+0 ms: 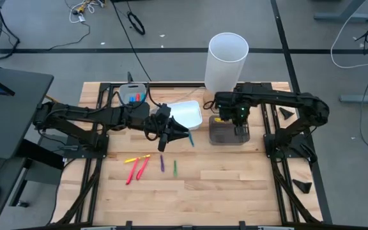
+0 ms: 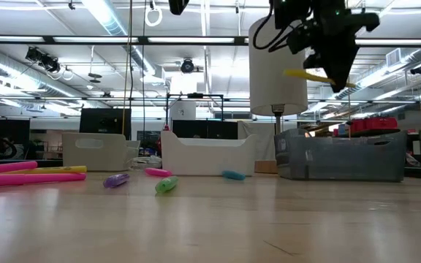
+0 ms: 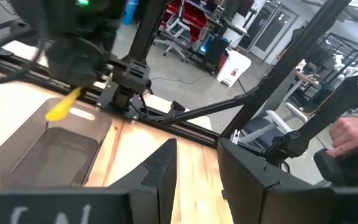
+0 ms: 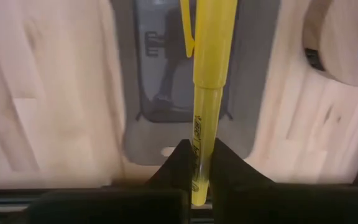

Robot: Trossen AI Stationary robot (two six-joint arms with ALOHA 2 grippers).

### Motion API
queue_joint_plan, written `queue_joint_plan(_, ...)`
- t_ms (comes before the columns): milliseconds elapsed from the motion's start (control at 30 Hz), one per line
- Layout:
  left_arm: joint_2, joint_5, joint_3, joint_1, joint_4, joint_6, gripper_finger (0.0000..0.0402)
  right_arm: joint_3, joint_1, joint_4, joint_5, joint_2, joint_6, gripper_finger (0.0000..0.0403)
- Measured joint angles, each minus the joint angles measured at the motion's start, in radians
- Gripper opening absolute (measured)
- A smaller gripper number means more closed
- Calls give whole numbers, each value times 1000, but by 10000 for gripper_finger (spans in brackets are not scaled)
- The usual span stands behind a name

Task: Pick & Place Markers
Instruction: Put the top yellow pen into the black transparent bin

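My right gripper [image 1: 238, 118] hangs above the dark tray [image 1: 229, 133] at the table's far right, shut on a yellow marker [image 4: 211, 93]. That marker also shows in the low view [image 2: 305, 74]. Loose markers lie flat on the wood: yellow [image 1: 133, 159], two pink-red [image 1: 131, 172] [image 1: 144, 167], purple [image 1: 161, 163], green [image 1: 175, 167] and teal [image 1: 191, 140]. My left gripper [image 1: 174, 133] hovers mid-table near the teal marker, pointing almost level toward the right. Its fingers [image 3: 163, 168] stand apart with nothing between them. My right gripper pinches the yellow marker's barrel [image 4: 199, 163] between its two fingers, near the end away from the clip cap. The fingers point down and lie across the marker. The marker is lifted clear, roughly level [image 2: 305, 74], over the dark tray.
A white tray [image 1: 187, 115] sits behind my left gripper, and a grey tray [image 1: 133, 96] with blue markers at the far left. A tall white cylinder [image 1: 227, 61] stands behind the dark tray. A person's hand [image 3: 353, 134] shows beyond the table's right side.
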Motion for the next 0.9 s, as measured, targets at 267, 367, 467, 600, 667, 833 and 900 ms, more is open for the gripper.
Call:
queue_joint_plan(267,0,0,0,0,-25,0,122,0,-128,12,1,12,-72,17)
queue_joint_plan(367,0,0,0,0,-27,6,122,0,-153,12,5,13,-75,17)
queue_joint_plan(467,0,0,0,0,-27,7,122,0,-157,12,4,13,-78,17)
queue_joint_plan(600,0,0,0,1,-27,8,122,0,-157,17,1,12,-78,17)
queue_joint_plan(667,0,0,0,1,-27,8,122,-3,-157,26,0,12,-78,16)
queue_joint_plan(833,0,0,0,1,-27,8,122,-82,-148,77,13,12,-77,16)
queue_joint_plan(900,0,0,0,1,-27,8,122,-128,-130,120,43,12,-67,16)
